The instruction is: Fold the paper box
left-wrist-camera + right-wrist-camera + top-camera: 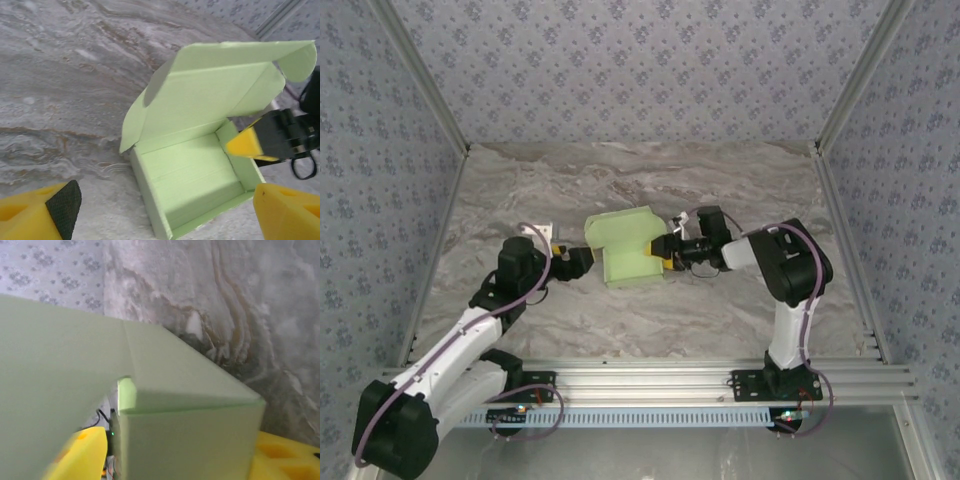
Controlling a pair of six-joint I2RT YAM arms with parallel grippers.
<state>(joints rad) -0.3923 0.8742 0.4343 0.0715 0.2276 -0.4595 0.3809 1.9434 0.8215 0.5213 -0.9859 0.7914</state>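
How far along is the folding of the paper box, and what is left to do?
Done: the paper box has its tray formed, with the walls standing up. In hand: the right end effector straddles the right wall, one finger on the inner side; the left end effector is open and apart from the box. Left: the lid stands open with its side flaps untucked, so it has yet to be closed.

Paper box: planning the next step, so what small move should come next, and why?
Probably push the raised lid down shut: the paper box has its walls up, and the open left end effector is free beside it.
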